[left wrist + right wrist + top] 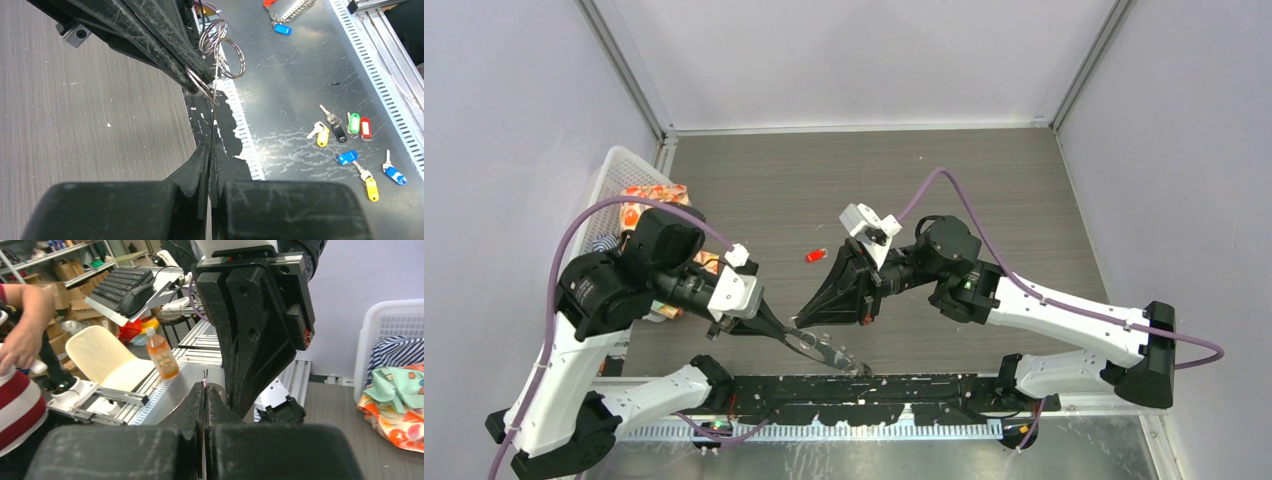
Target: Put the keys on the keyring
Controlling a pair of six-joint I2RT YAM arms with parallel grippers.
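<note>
Between my two grippers, out over the near edge of the table (984, 200), the keyring (218, 47) hung in the air, its bright coils bunched together. My left gripper (210, 150) was pressed together on a thin run of its wire. My right gripper (202, 90) was clamped tip-first on one coil, so both jaws stood closed on metal with no gap showing. The red key (815, 256) lay flat on the wood-grain top, beyond both sets of fingertips and touching neither. I judged that key to be light and rigid. Its plastic head looked like the better place to pinch, since a short bare blade would likely slip between hard pads. Lying flat, it seemed apt to skate away unless I came down squarely across the head's edges. I could not make out where its hole sat. The ring wire struck me as springy and slick, prone to swivelling in a pinch. One hold near the split and another farther round seemed wise, though one gripper would have to let go to fetch the key.
</note>
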